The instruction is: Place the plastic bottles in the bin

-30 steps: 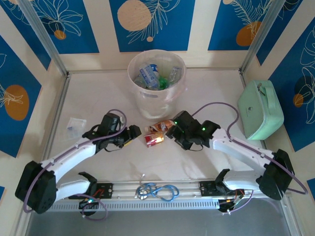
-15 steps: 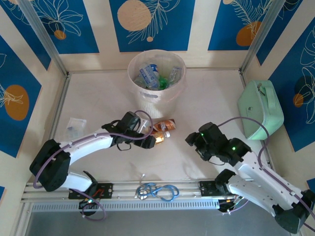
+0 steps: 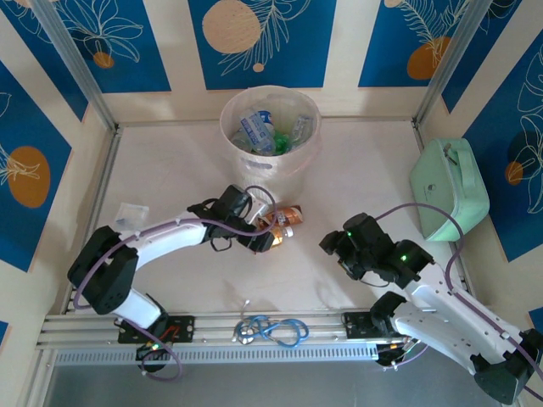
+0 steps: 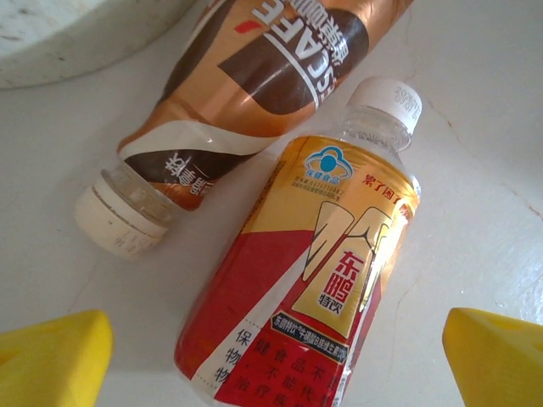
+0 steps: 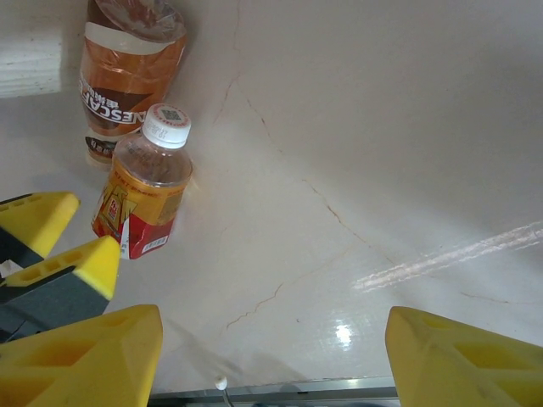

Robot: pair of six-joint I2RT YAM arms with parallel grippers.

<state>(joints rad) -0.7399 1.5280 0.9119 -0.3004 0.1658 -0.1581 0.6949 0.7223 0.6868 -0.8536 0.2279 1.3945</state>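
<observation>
Bottle [image 4: 297, 280] (red-labelled) lies inside wide-spread left gripper [image 4: 276, 356].

Robot lab test cell. Arms [image 3: 161, 242] bolted to an aluminium rail [image 3: 212, 322]; white table [image 3: 170, 170] boxed in by metal posts [image 3: 72, 64] and blue printed panels [image 3: 297, 51]; cable coil [image 3: 280, 331] loose by the rail.
</observation>
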